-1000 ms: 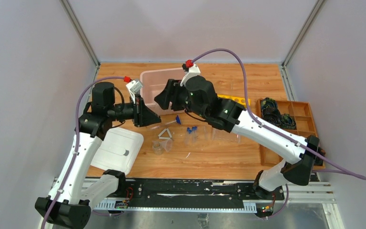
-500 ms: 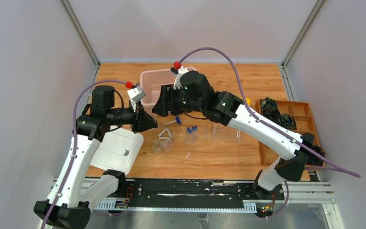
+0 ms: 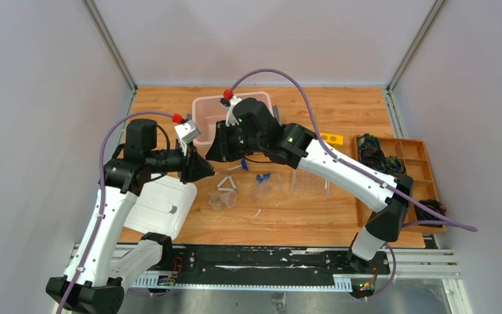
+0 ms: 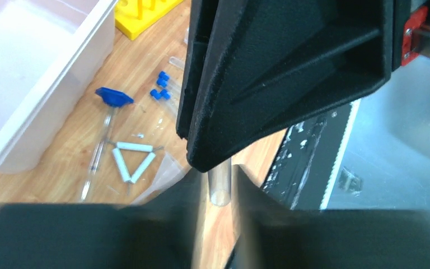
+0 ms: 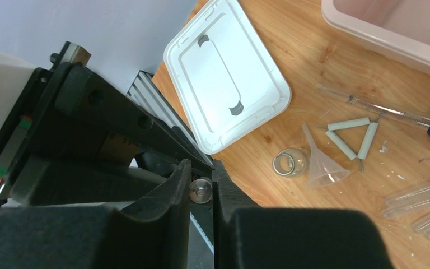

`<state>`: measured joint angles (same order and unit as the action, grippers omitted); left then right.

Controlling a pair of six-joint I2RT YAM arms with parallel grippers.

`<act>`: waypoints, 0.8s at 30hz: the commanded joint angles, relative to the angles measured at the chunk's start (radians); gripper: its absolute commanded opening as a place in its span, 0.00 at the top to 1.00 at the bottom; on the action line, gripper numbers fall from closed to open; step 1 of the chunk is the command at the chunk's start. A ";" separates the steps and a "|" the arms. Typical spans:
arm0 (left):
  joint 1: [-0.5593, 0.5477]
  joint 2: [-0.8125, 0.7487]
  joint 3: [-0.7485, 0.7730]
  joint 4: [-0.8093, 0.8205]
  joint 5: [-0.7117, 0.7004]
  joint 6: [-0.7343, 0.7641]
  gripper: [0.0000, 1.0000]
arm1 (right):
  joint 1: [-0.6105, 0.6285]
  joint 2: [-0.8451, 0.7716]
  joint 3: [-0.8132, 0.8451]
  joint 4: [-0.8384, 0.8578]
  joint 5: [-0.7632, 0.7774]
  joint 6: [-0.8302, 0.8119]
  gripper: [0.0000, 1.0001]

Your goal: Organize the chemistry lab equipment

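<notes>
Two grippers meet over the table (image 3: 301,219), nearer its left edge: right gripper (image 5: 201,179) pinches a clear tube (image 4: 219,190); left gripper (image 4: 215,175) flanks it, clamp unclear. Release early, and it drops!

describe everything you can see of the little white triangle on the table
The white triangle is three short matte white tubes, ceramic-looking, strung on thin wire into a triangle, with wire ends poking out at the corners. It looks intact and lies flat on the wooden table, with nothing gripping it. A clear funnel lies close beside one side and the blue-tipped rod runs past another; whether either touches it cannot be told.
</notes>
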<state>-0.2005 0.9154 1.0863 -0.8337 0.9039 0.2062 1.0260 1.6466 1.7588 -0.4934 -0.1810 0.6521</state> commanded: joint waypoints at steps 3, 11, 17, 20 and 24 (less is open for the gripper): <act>-0.007 -0.013 0.015 0.008 -0.054 0.011 0.13 | -0.030 -0.044 -0.039 -0.040 0.022 -0.030 1.00; -0.007 -0.002 0.048 -0.010 -0.356 -0.009 0.00 | -0.347 -0.282 -0.243 -0.174 0.262 -0.200 1.00; -0.007 0.042 0.068 -0.014 -0.540 -0.053 0.00 | -0.589 -0.379 -0.430 -0.113 0.477 -0.279 1.00; -0.007 0.058 0.070 -0.016 -0.601 -0.051 0.00 | -0.646 -0.390 -0.499 -0.039 0.509 -0.307 1.00; -0.007 0.041 0.062 -0.015 -0.563 -0.013 0.00 | -0.686 -0.389 -0.590 0.072 0.503 -0.320 1.00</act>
<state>-0.2008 0.9756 1.1275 -0.8543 0.3683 0.1722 0.3744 1.2579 1.2400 -0.5446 0.2703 0.3820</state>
